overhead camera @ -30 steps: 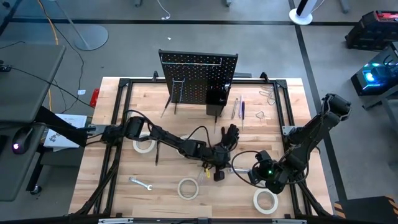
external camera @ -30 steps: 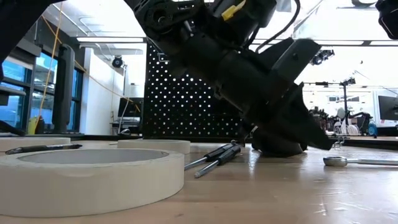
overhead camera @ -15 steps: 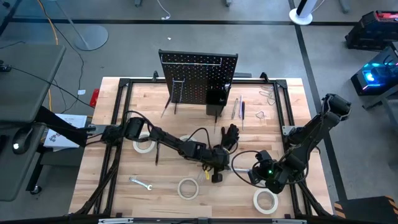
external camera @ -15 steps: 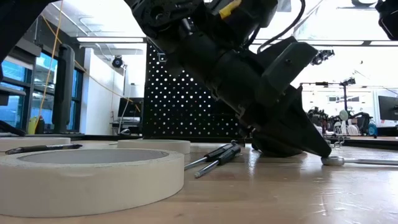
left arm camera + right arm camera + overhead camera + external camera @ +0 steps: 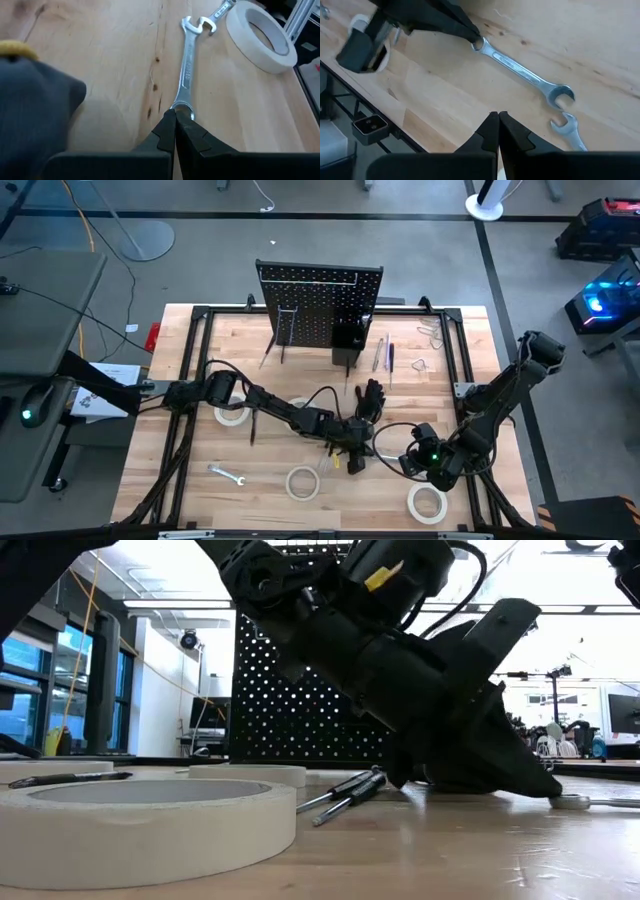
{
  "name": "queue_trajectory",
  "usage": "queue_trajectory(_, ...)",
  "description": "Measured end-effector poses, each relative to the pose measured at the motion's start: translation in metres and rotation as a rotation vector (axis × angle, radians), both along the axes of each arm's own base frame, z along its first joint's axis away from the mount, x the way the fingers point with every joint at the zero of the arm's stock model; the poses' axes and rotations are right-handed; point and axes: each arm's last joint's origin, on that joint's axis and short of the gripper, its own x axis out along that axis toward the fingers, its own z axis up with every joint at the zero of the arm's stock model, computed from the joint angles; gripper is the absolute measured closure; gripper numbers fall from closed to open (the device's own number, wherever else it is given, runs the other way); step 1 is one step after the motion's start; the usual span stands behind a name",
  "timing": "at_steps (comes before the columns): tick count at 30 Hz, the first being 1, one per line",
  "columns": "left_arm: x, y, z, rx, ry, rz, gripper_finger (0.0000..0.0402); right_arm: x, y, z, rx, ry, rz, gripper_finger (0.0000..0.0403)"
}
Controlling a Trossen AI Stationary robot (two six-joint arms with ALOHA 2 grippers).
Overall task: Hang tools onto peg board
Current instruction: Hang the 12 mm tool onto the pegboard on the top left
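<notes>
Left wrist view: left gripper [image 5: 175, 119] tips touch wrench [image 5: 188, 65].

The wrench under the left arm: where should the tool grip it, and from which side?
Grip the wrench on its slim straight shank, coming down from above with the fingers across it. It lies flat on the table, so only its narrow edges offer purchase. The left tool is shut at the ring end, which is wider and awkward. The second wrench beside the open end crowds that side.
</notes>
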Motion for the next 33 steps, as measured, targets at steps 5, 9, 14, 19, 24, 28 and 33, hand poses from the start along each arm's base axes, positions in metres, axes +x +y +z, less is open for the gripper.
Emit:
queue_trajectory(5, -0.002, 0.004, -0.003, 0.032, 0.041, 0.073, 0.0401, -0.001, 0.0, 0.0, 0.018, 0.018, -0.007, 0.0403)
queue_trajectory(9, -0.003, 0.008, -0.003, 0.002, 0.074, 0.115, 0.0401, 0.0, 0.0, 0.0, 0.04, 0.03, -0.022, 0.0403)
queue_trajectory(14, -0.004, 0.007, 0.001, -0.005, 0.078, 0.113, 0.0401, 0.0, 0.0, 0.0, 0.042, 0.027, -0.03, 0.0403)
queue_trajectory(19, -0.003, 0.007, 0.013, 0.01, 0.031, 0.058, 0.0401, -0.003, -0.001, -0.011, -0.004, 0.156, 0.041, 0.0403)
queue_trajectory(24, -0.003, 0.013, 0.029, 0.038, 0.004, 0.05, 0.0401, 0.004, -0.004, -0.023, -0.107, 0.191, 0.161, 0.0403)
queue_trajectory(28, -0.006, 0.016, 0.04, 0.041, 0.012, -0.017, 0.0401, 0.012, -0.008, -0.026, -0.151, 0.204, 0.364, 0.0402)
queue_trajectory(33, -0.009, 0.015, 0.052, 0.09, 0.003, -0.068, 0.0401, 0.014, -0.011, -0.026, -0.209, 0.206, 0.675, 0.0366)
